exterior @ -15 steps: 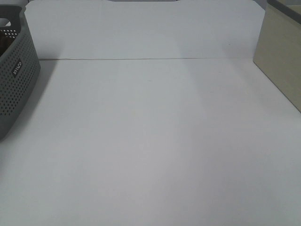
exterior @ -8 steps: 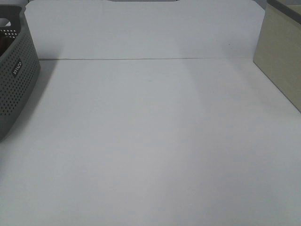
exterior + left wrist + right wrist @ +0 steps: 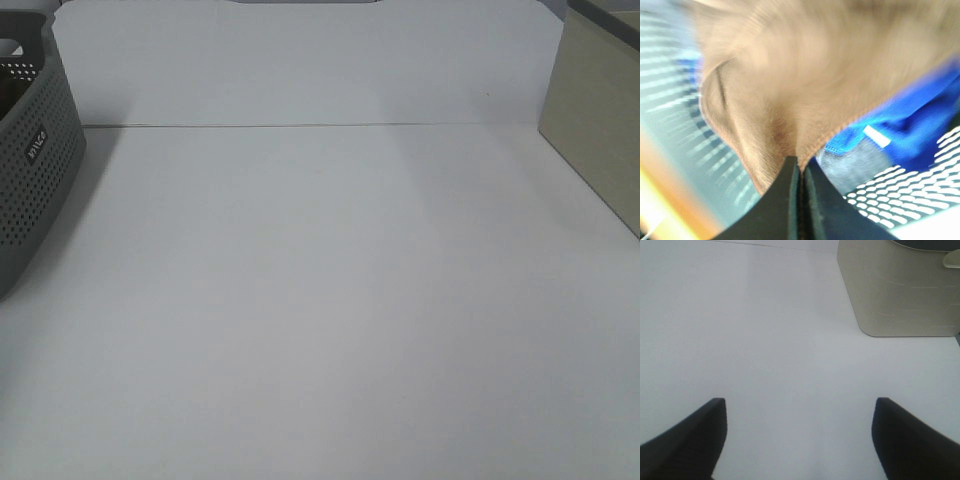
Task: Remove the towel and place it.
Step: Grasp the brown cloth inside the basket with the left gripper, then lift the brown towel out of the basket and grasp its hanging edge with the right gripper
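In the left wrist view the brown plush towel (image 3: pixel 805 75) fills most of the picture, blurred. A fold of its edge is pinched between the black fingers of my left gripper (image 3: pixel 800 170), which is shut on it. The towel hangs over the inside of the grey perforated basket (image 3: pixel 900 190). In the exterior high view only the basket's corner (image 3: pixel 35 180) shows at the left edge, and the towel and both grippers are out of view there. My right gripper (image 3: pixel 800 402) stands open over the bare white table (image 3: pixel 765 330), holding nothing.
A blue cloth (image 3: pixel 910 120) with a small white tag and a grey cloth (image 3: pixel 850 165) lie in the basket under the towel. A beige bin (image 3: pixel 600 130) stands at the table's right side, ahead of the right gripper (image 3: pixel 900 285). A white backboard (image 3: pixel 300 60) closes the far edge.
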Robot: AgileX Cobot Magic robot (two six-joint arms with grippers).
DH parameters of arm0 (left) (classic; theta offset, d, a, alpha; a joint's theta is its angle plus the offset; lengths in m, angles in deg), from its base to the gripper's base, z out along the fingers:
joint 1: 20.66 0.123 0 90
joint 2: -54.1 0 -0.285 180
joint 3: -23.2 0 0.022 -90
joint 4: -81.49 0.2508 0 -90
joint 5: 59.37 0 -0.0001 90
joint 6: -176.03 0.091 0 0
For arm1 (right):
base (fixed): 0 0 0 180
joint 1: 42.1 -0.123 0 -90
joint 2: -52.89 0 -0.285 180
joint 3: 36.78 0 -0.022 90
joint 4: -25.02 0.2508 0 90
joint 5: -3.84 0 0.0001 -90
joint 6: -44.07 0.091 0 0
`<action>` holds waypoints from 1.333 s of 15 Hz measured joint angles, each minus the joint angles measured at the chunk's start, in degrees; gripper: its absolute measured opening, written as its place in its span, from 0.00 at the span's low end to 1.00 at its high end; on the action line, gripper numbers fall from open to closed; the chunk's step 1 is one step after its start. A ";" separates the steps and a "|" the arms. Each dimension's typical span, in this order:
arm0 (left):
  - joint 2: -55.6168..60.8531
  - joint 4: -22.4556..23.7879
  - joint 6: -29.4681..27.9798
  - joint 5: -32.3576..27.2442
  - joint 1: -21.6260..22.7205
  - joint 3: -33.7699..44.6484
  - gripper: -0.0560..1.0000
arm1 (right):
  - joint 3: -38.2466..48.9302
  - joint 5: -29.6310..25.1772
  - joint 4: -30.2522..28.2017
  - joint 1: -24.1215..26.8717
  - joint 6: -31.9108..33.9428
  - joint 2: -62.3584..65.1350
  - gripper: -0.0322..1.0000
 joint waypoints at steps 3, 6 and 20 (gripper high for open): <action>4.93 -1.89 -0.92 -0.06 -0.29 0.00 0.05 | 0.00 0.00 0.00 0.00 0.00 0.00 0.78; 9.34 -2.92 -0.97 -0.11 -2.64 0.00 0.05 | 0.00 0.00 0.00 0.00 0.00 0.00 0.78; 21.26 -3.27 -9.97 0.29 -23.49 -12.72 0.05 | -0.23 0.97 1.83 0.00 0.00 0.00 0.78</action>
